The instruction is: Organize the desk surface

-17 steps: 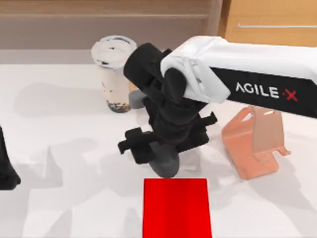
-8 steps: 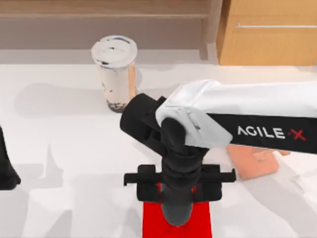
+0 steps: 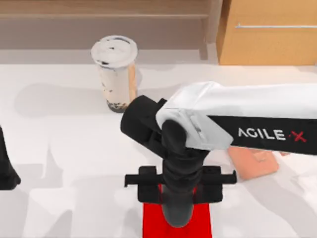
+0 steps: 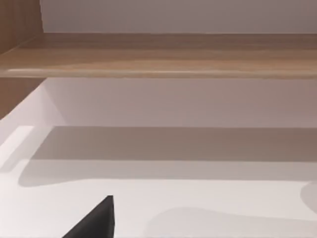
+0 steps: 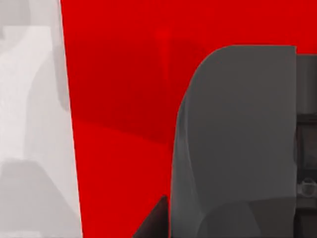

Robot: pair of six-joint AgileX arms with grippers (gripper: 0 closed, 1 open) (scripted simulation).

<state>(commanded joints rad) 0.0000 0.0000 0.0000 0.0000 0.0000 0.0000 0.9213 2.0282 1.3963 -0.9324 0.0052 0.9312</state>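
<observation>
The white desk surface (image 3: 64,148) spreads across the top view. My right gripper (image 3: 178,193) hangs over the small red mat (image 3: 153,224) near the front edge, shut on a rounded grey mouse (image 3: 176,212). In the right wrist view the grey mouse (image 5: 233,139) sits close above the red mat (image 5: 119,99), with the white desk surface (image 5: 29,124) beside it. My left gripper (image 3: 6,171) stays parked at the table's left edge; one dark fingertip (image 4: 94,223) shows in the left wrist view.
A bubble tea cup (image 3: 117,74) stands upright at the back, left of centre. An orange phone stand (image 3: 255,161) lies partly under my right arm. A tan cabinet (image 3: 267,44) and a low shelf (image 3: 99,22) line the back edge.
From a second ago my right gripper carried the grey mouse forward from mid-table to above the red mat. Over the last half second it barely shifted.
</observation>
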